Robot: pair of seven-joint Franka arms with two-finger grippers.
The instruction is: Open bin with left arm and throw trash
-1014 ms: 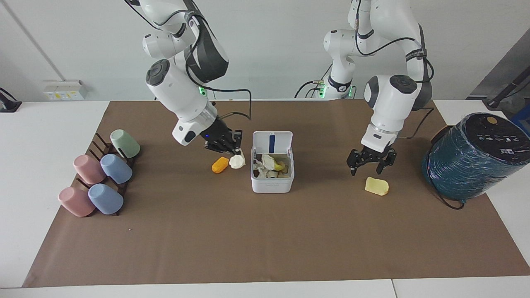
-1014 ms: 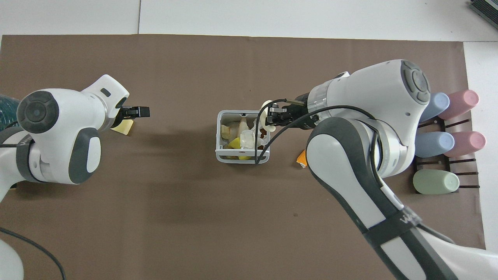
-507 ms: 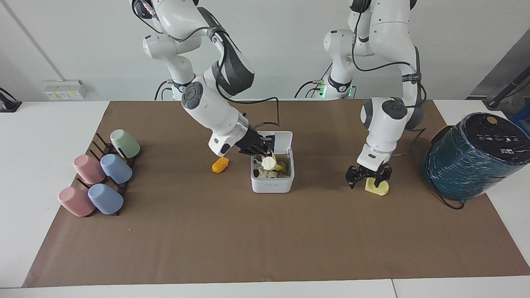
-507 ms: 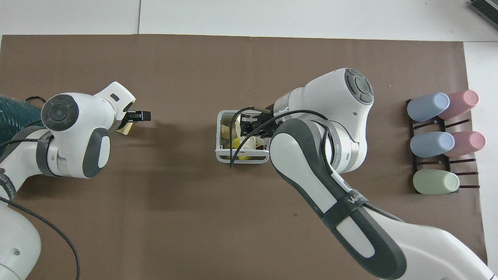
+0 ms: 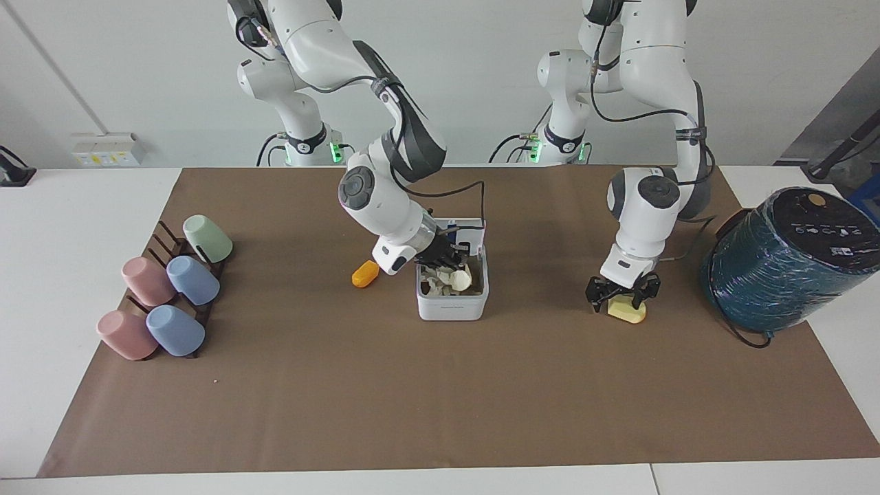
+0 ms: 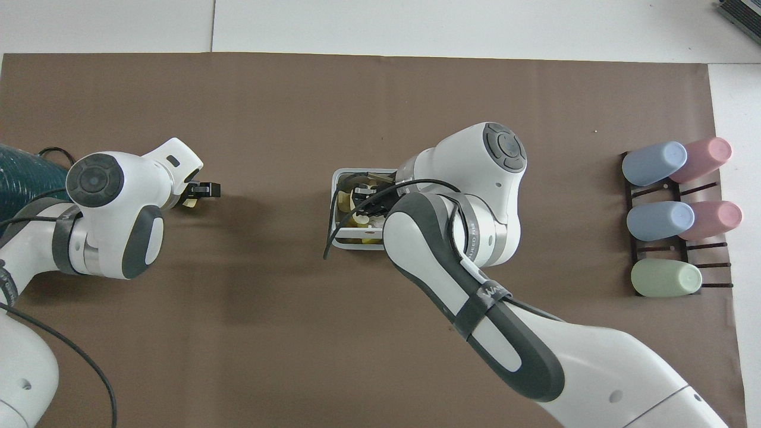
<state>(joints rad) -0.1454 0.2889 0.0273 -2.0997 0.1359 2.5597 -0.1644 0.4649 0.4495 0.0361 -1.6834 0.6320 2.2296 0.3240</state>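
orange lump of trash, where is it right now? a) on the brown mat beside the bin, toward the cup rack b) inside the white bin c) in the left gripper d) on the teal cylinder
a: the orange lump lies on the brown mat beside the white bin, on the side toward the cup rack, with no gripper on it.

The right hand (image 5: 450,260) has carried the cream lump (image 5: 459,278) from the desk beside the orange lump (image 5: 365,273) into the open bin (image 5: 452,306). The left hand (image 5: 623,294) has dropped from above the yellow lump (image 5: 627,313) down onto it, fingers straddling it.
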